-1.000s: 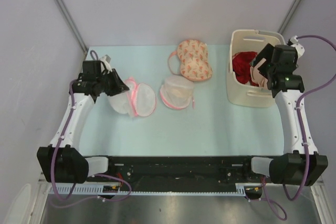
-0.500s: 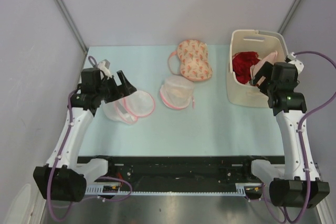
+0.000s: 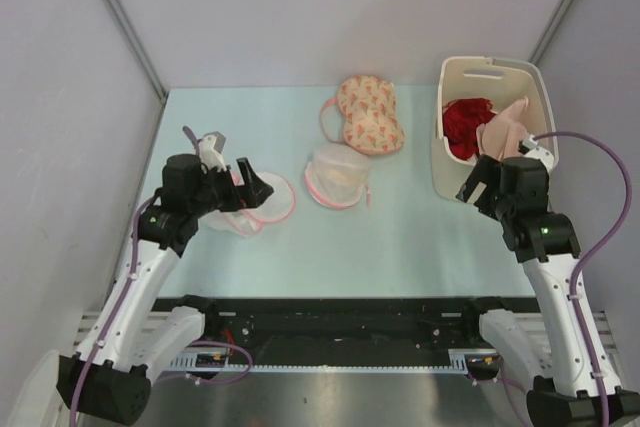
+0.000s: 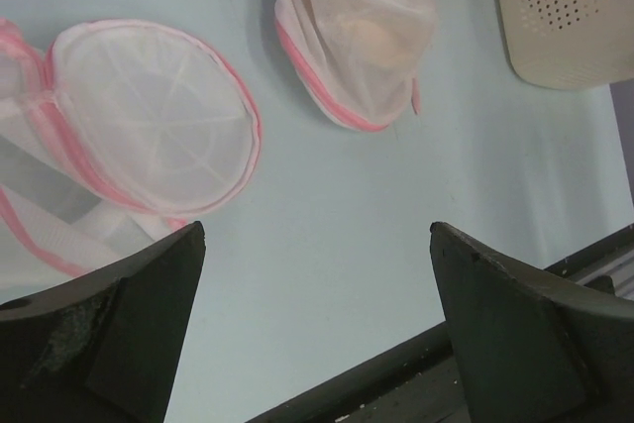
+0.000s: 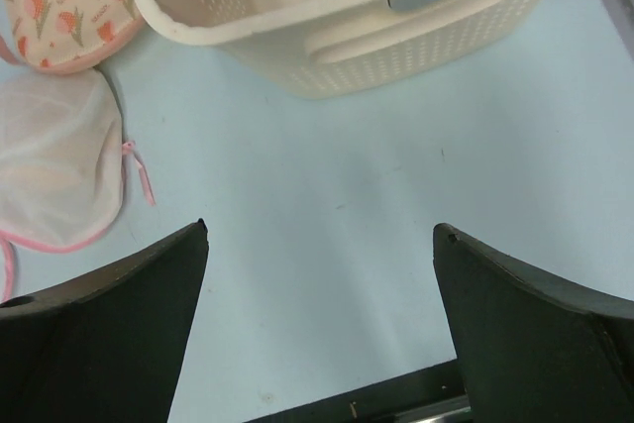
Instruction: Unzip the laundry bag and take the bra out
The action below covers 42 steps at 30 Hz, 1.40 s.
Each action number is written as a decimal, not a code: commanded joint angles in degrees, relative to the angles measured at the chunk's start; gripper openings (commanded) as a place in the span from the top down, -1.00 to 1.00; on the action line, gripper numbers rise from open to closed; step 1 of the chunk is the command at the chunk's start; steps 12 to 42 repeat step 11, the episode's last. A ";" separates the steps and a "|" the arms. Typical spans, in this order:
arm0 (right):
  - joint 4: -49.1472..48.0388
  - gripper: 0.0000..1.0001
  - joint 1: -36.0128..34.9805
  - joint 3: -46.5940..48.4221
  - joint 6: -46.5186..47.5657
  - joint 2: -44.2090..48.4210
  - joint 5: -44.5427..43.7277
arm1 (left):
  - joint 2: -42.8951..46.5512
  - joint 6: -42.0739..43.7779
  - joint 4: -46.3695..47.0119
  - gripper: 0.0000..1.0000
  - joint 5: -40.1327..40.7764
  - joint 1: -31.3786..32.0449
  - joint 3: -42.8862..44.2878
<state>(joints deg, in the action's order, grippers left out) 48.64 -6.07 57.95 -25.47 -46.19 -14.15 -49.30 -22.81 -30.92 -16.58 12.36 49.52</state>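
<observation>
The laundry bag [image 3: 262, 201] lies unzipped on the left of the table, its round mesh lid [image 4: 149, 116] folded open and nothing showing inside. My left gripper [image 3: 246, 187] hovers high above it, open and empty [image 4: 317, 235]. The pale peach bra [image 3: 505, 130] lies in the cream basket [image 3: 487, 190] beside a red bra [image 3: 462, 123]. My right gripper [image 3: 478, 185] is in front of the basket's near wall, open with only bare table between its fingers [image 5: 322, 230].
A twin mesh pouch [image 3: 338, 176] with cream fabric inside sits mid-table, also seen from the left wrist [image 4: 357, 37] and right wrist [image 5: 54, 165]. A pink patterned bra [image 3: 368, 114] lies behind it. The black rail [image 3: 340, 312] runs along the near edge.
My left gripper opened and let go of the laundry bag, which now rests on the table. My right gripper drew back from over the basket. Both arms pulled toward the near edge.
</observation>
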 commanded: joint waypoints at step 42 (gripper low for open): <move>1.90 -0.99 -1.49 -1.00 -2.74 3.48 -1.76 | -0.18 0.92 0.69 -0.99 4.09 0.30 -1.97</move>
